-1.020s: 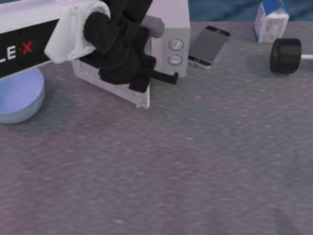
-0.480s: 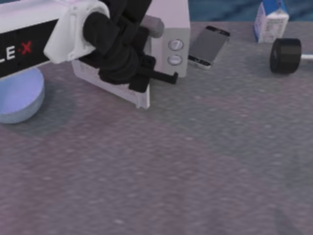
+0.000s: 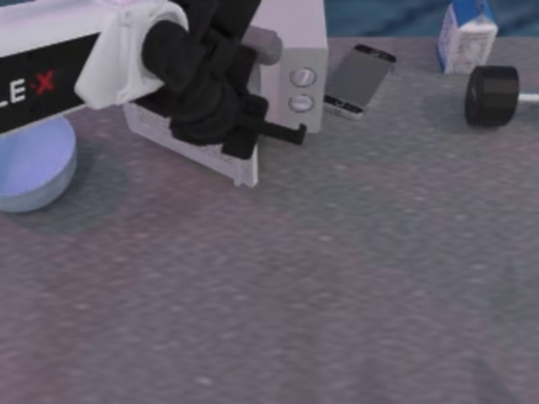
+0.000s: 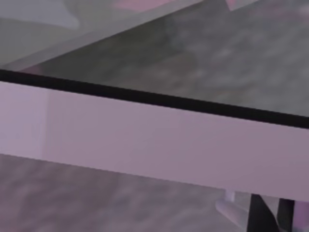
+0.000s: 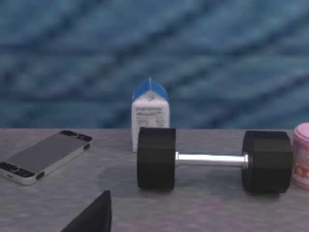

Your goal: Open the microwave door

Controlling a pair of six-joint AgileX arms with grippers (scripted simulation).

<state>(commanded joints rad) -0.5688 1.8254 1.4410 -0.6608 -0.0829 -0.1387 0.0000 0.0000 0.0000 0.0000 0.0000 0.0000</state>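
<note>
2 silver knobs on microwave (image 3: 290, 50), upper centre of top view. Microwave door (image 3: 189, 143) swung partly open toward lower left. Left gripper (image 3: 253, 126) at door's free edge; finger spread and hold cannot be told. "LE X" legible on arm. Milk carton (image 5: 150, 115) print unreadable. Phone (image 5: 43, 156), dumbbell (image 5: 212, 159), pink container (image 5: 301, 154) nearby.

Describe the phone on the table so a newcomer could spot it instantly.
Start at the white microwave at the top view's far edge. Just to its right, beside the knob panel, lies the phone, flat and angled. It is the only thin, dark-screened slab; the milk carton and dumbbell stand farther right.
</note>
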